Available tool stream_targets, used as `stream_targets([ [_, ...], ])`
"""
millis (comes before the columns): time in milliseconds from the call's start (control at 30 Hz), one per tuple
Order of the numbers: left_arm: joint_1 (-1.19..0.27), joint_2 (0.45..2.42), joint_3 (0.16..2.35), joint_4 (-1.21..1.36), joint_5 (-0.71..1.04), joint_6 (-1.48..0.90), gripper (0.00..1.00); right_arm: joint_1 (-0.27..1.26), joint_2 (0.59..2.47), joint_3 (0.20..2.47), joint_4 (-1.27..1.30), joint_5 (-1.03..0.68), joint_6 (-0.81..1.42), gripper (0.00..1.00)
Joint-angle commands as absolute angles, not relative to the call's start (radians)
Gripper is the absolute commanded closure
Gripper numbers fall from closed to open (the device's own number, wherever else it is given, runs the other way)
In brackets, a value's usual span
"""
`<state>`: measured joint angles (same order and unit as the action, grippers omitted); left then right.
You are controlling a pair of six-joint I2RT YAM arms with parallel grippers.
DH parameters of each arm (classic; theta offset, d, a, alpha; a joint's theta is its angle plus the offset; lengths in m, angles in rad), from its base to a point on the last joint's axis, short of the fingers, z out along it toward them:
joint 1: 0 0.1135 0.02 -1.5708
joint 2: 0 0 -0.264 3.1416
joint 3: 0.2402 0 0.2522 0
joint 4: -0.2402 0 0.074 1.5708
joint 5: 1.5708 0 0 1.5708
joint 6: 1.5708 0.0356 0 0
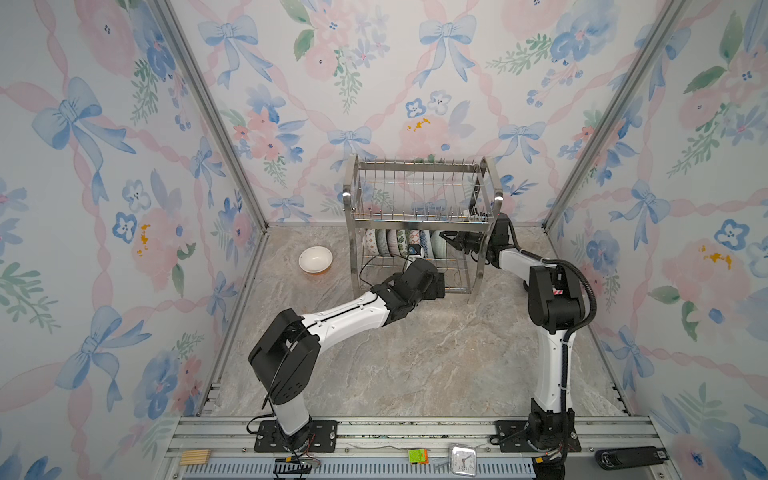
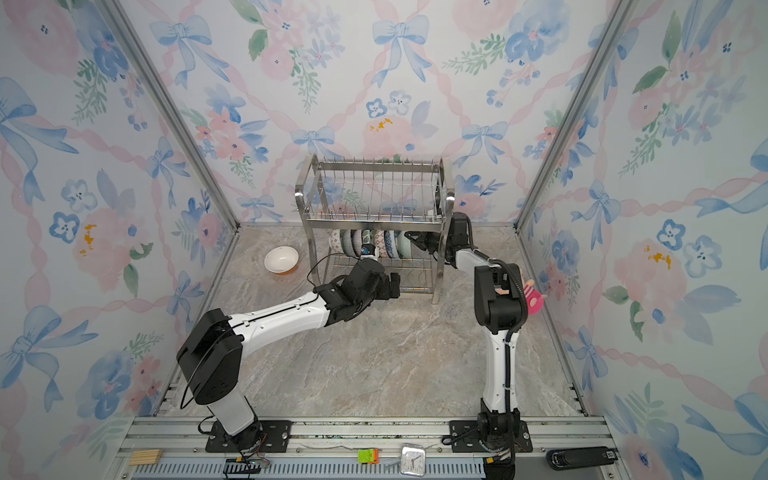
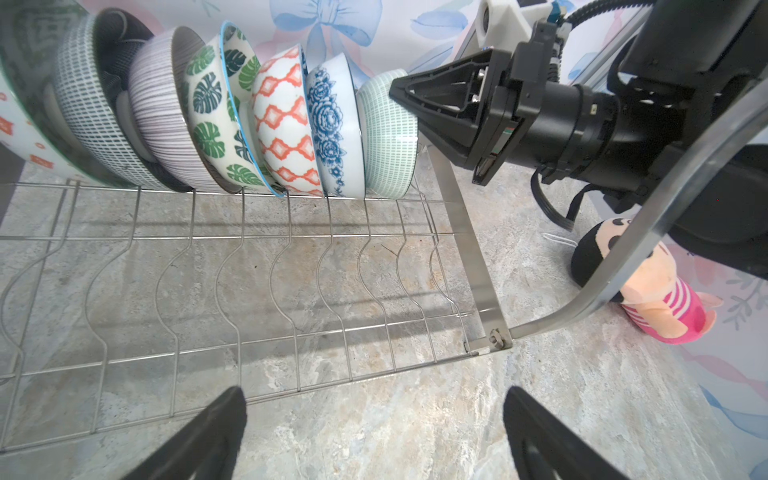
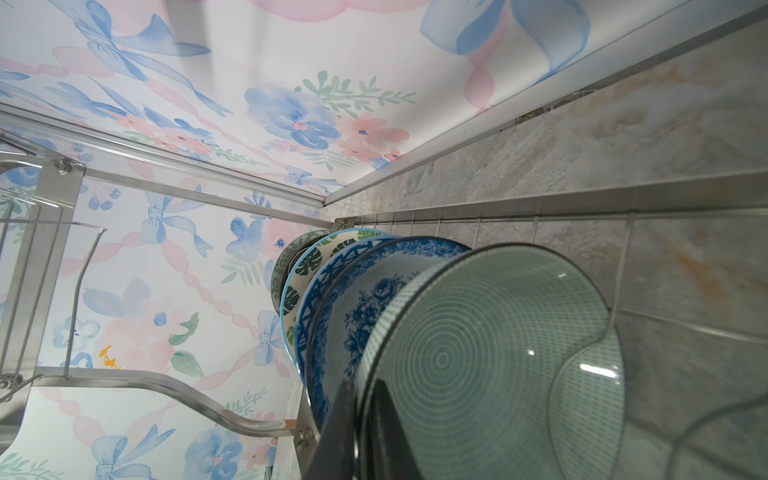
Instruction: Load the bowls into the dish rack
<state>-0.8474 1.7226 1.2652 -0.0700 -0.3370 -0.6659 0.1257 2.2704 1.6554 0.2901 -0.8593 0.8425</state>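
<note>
Right gripper (image 3: 395, 89): pressed together on the rim of the pale green gridded ceramic bowl (image 3: 388, 137). In the right wrist view one finger (image 4: 332, 440) lies outside the wall and the other inside.

That bowl stands on edge on the lower tier of the two-tier stainless-steel wire dish rack (image 1: 419, 166). It is the last in the row and the nearest to this gripper, and its outer wall touches the blue floral bowl (image 3: 332, 124) just beyond.

Farther from the gripper the row runs packed wall to wall:
- orange-and-white lattice bowl (image 3: 282, 120)
- green leaf bowl (image 3: 212, 116)
- grey-striped bowl (image 3: 162, 104)
- green dashed bowl (image 3: 83, 108)
- at the far end, a white bowl with small orange marks (image 3: 16, 137)

The rack's end bar and curved tube leg sit close below and beside the right gripper, so room there is tight.

Left gripper (image 3: 372, 392): spread wide, holding nothing, well above the marble-patterned bench (image 1: 415, 353) at the rack's front edge. Ahead of it the front part of the lower tier is open wire. The bowls sit along the back rail.

A round white bowl with an orange outside (image 1: 316, 259) stands upright on the bench. It is well apart to the left gripper's left and clear of the rack leg.

A pink-striped plush doll (image 3: 648, 299) lies on the bench outside the rack's end, below the right arm.
</note>
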Motion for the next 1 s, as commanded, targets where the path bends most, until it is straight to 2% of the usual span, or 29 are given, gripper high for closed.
stream_targets([
  [0,-0.841,1.688,1.25,-0.077,-0.355,-0.675,0.02,0.156,2.249,1.678,0.197,-0.838,0.816,0.86],
  [967,-0.841,1.684,1.25,-0.081,-0.355,-0.671,0.02,0.125,2.195,1.652,0.202,-0.848,0.814,0.65],
])
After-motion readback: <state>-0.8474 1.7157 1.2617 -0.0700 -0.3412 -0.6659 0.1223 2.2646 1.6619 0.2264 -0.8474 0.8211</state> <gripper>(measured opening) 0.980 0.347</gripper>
